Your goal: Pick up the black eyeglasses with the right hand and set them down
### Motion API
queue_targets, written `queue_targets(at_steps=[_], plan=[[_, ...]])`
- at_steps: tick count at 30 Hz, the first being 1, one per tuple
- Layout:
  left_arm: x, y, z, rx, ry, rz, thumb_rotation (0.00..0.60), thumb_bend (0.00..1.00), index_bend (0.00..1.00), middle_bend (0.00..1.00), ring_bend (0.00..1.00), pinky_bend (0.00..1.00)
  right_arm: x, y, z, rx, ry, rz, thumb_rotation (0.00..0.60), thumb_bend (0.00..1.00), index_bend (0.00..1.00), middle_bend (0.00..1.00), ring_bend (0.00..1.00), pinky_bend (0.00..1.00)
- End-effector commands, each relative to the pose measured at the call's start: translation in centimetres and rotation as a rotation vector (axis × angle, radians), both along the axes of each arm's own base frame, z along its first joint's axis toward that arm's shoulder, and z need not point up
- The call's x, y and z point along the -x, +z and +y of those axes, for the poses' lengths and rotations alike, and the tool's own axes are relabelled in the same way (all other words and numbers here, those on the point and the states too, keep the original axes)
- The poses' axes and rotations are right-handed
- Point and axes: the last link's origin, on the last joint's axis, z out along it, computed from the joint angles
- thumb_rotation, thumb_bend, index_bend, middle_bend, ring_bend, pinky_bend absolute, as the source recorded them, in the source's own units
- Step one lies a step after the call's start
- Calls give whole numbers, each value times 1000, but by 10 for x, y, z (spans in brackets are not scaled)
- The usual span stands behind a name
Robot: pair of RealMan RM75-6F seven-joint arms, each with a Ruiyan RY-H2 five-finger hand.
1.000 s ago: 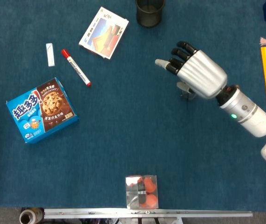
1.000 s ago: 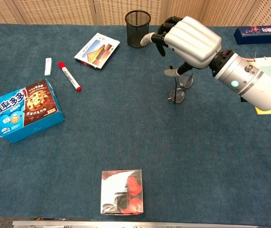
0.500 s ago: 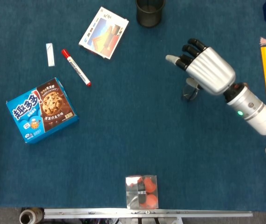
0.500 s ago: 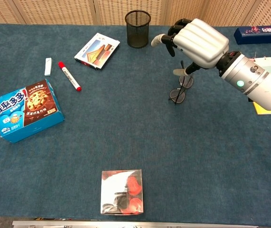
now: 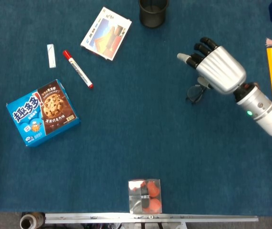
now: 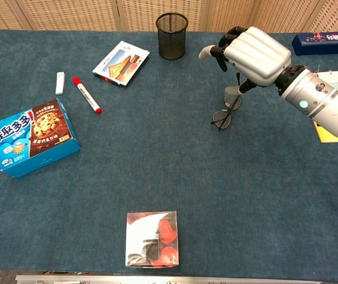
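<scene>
One right hand (image 6: 256, 56) hovers over the glasses (image 6: 223, 114), fingers spread, thumb by the frame; whether it grips them is unclear. Chest view shows the glasses on the desk (image 6: 228, 195); head view half hides them. Left hand unseen.

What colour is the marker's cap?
Red; the marker shows it best in the chest view.

The counter (image 6: 157, 171) wears fuzzy blue cloth. The right hand (image 6: 256, 54) looks like shiny silver plastic. The cookie box (image 6: 31, 137) is glossy cardboard.
</scene>
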Motion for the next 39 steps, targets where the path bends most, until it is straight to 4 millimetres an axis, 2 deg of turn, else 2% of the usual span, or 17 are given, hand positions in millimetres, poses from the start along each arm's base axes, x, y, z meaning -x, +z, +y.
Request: queue_targets(at_steps=[1,20,39], plan=[[0,0,0,0,0,0,600,60,600,365,295,457,3,-2,-2,3,-10,6,600,90,282,577,326,272],[0,0,0,0,0,0,600,59,601,365,296,457,8,-16,-17,17,-49,42,600,90,282,577,326,272],[0,0,0,0,0,0,600,60,602,365,295,457,16,-24,-19,15,-69,72,600,90,282,577,326,272]])
